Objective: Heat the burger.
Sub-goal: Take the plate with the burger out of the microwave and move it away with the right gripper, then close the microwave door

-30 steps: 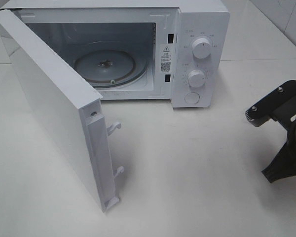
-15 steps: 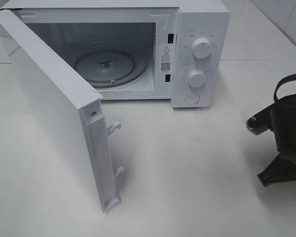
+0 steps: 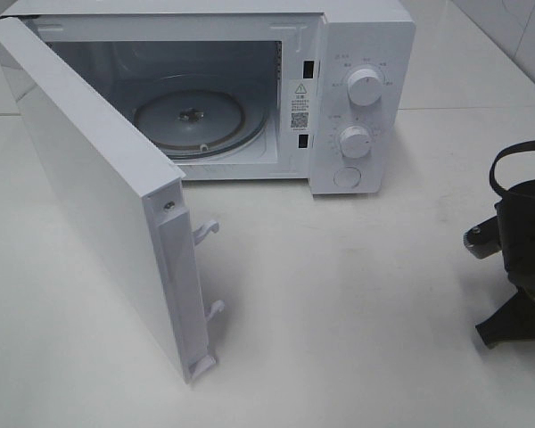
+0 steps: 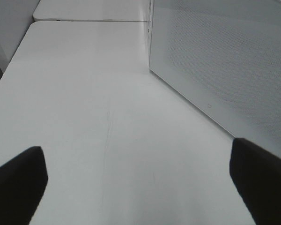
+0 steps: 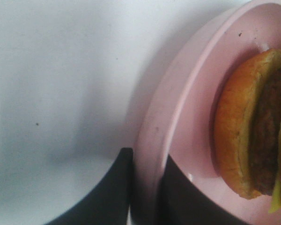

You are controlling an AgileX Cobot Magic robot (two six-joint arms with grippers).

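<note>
Pink plate (image 5: 178, 117) is pinched at its rim by the right gripper (image 5: 143, 187), one finger outside the rim and one inside, jaws clamped on it. Burger (image 5: 250, 126) sits on the plate, seen only in the right wrist view; the high view shows just the right arm at the far right edge, well apart from the microwave (image 3: 357, 98). Microwave door (image 3: 98, 187) stands wide open, turntable (image 3: 189, 120) bare. Left gripper (image 4: 136, 187) hangs over bare table (image 4: 84, 93) just beside the door, jaws wide apart, nothing between them. Risks: an edge-only pinch could let the plate tilt and the burger slide off during the carry; the plate could clip the door's edge or the cavity frame going in; a skewed set-down could leave the plate off-centre on the turntable.
</note>
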